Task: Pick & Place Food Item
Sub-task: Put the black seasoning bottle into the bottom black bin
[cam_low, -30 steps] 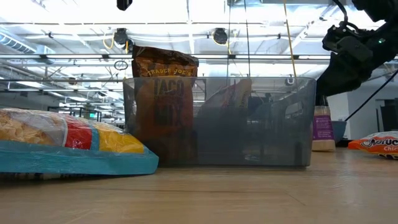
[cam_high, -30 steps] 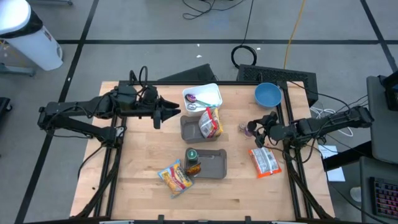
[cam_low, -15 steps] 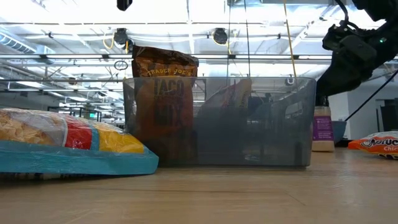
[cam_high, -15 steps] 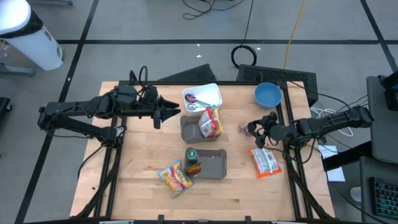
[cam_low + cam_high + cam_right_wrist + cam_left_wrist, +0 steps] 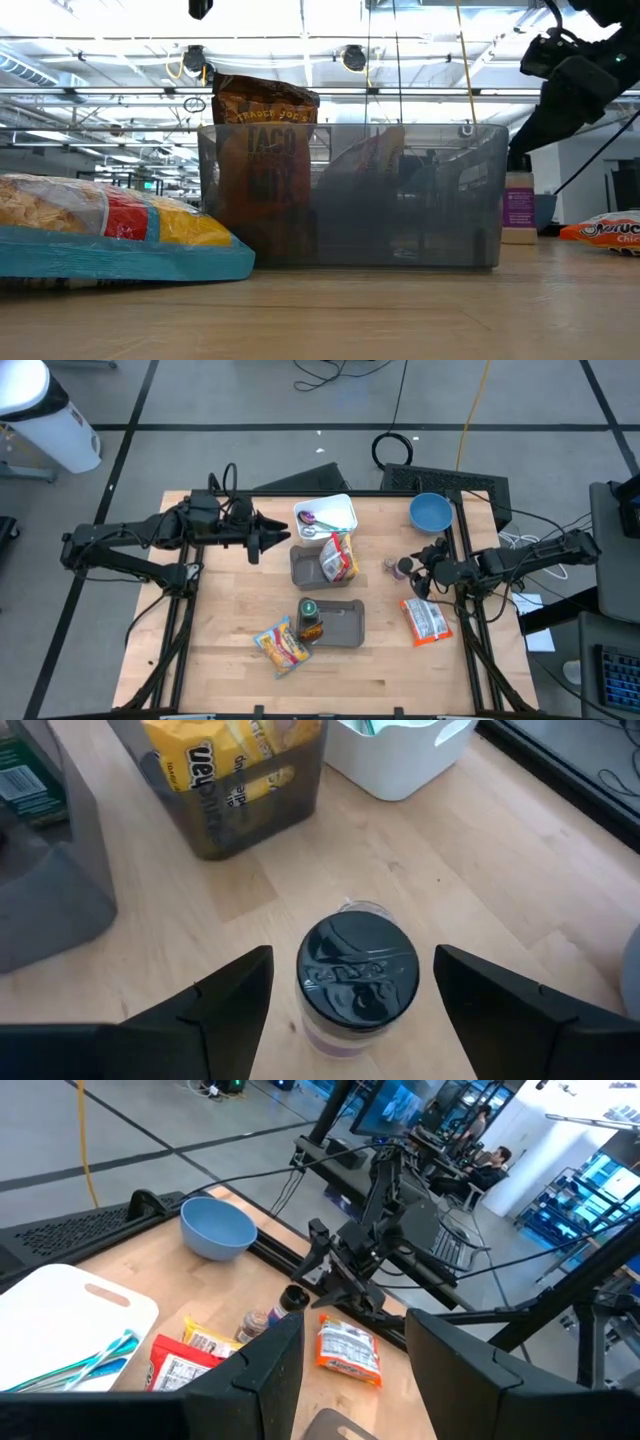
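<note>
Now right pincer [image 5: 352,1020] spread, has drawn slightly up and back from small black-lidded jar [image 5: 357,975], jar standing between its fingers on wooden surface [image 5: 230,610], untouched. Left pincer [image 5: 280,538] half-spread, empty, waits beyond white tray [image 5: 338,509] from jar.

Wooden desk [image 5: 230,620] carries white bin [image 5: 328,515], blue bowl [image 5: 430,512], two grey trays [image 5: 300,568] [image 5: 345,622], black-lidded jar [image 5: 404,567], orange snack packet [image 5: 426,620], chip bag [image 5: 283,646] near front edge.
</note>
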